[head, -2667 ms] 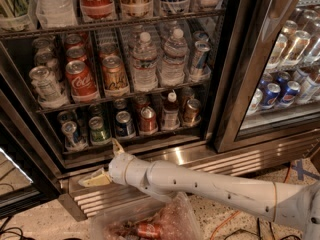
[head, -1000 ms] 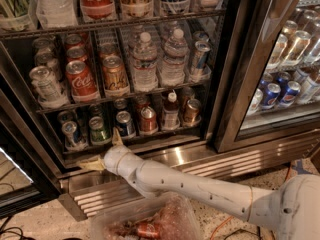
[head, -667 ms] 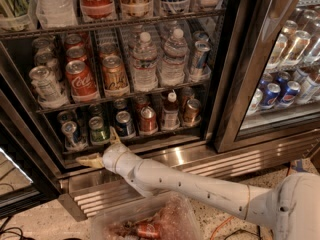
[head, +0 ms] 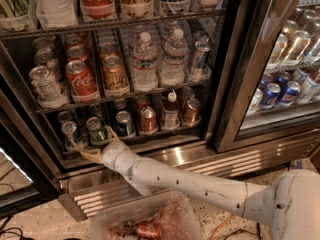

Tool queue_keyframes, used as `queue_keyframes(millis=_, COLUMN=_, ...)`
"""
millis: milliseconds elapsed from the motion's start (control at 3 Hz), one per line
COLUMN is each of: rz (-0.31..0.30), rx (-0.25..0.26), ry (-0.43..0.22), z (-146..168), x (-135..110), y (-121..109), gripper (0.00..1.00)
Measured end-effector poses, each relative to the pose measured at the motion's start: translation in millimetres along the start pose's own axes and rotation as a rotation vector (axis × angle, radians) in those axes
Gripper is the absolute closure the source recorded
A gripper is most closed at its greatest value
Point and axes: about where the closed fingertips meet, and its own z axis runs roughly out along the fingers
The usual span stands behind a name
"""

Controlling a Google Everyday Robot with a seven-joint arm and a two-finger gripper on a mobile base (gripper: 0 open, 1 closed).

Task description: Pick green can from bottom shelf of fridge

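Along the front of the bottom shelf (head: 161, 132) of the fridge (head: 227, 89) stand five short cans and one small bottle (head: 171, 111). From the left they are a blue-and-silver can (head: 70, 132), the green can (head: 96, 129), a blue can (head: 124, 124), a red can (head: 148, 119), then the bottle, then a bronze can (head: 191, 111). More cans stand behind them, too dark to count.

On the rack above, the front row holds three cans on the left, two water bottles (head: 145, 61) in the middle and one tall slim can (head: 200, 56) on the right.

The green can is upright, second from the left, with a green label and a silver lid, the same size as its neighbours.

The gripper (head: 100, 144) sits just below and in front of the green can, at the shelf's front edge. Its two tan fingers (head: 111, 133) are spread apart, one pointing up beside the can's right side and the other pointing left beneath it. They clamp nothing.

One white arm (head: 200, 186) reaches in from the lower right, above one clear plastic tub (head: 180, 215).
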Motion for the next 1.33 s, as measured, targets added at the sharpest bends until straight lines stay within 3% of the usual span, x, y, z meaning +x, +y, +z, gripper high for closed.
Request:
queue_keyframes(millis=667, rz=0.01, rx=0.068, ry=0.009, z=0.5, x=8.0, y=-20.6, gripper=0.23)
queue_keyframes(millis=1000, rz=0.015, rx=0.126, ry=-0.004, z=2.7, x=9.2, y=-42.5, gripper=0.26)
queue_keyframes(millis=1333, rz=0.015, rx=0.124, ry=-0.007, z=8.4, x=9.4, y=-44.1, gripper=0.26)
